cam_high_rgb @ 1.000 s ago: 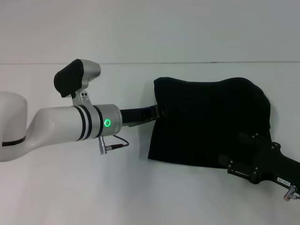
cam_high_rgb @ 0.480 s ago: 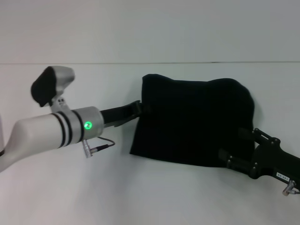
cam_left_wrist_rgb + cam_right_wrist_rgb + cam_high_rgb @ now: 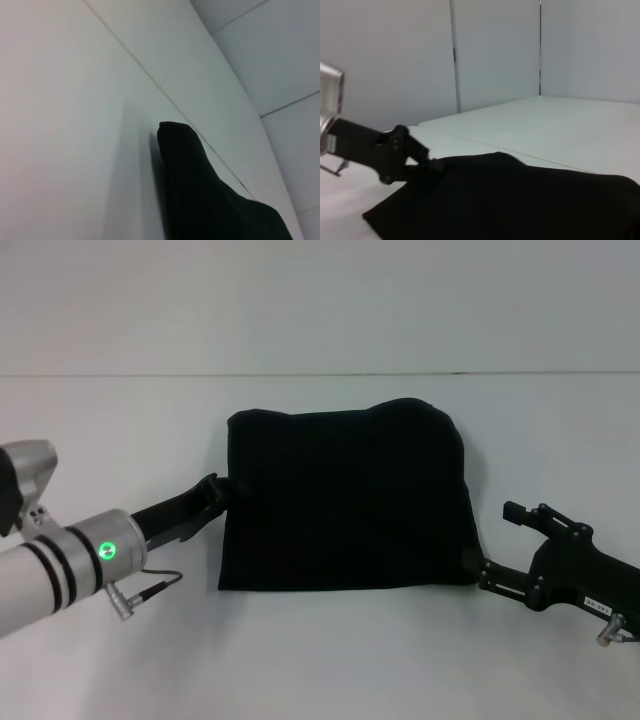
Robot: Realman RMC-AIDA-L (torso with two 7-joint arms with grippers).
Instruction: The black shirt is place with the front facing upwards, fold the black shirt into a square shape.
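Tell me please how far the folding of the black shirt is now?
Nearly finished, it seems. The black shirt already lies on the white table as a compact, roughly square bundle, no sleeves or print showing. In hand: the left gripper touches its left edge, and the right gripper is open and empty by its near right corner. What probably remains is letting go and perhaps straightening the wavy far edge.

I see bare white table (image 3: 330, 660) along the whole lower edge of the head view and above the cloth. The folded black shirt (image 3: 345, 495) fills the centre. The left gripper (image 3: 222, 490) blocks its left edge and the right gripper (image 3: 478, 570) sits at its lower right corner, so I find free passage above and below the cloth.
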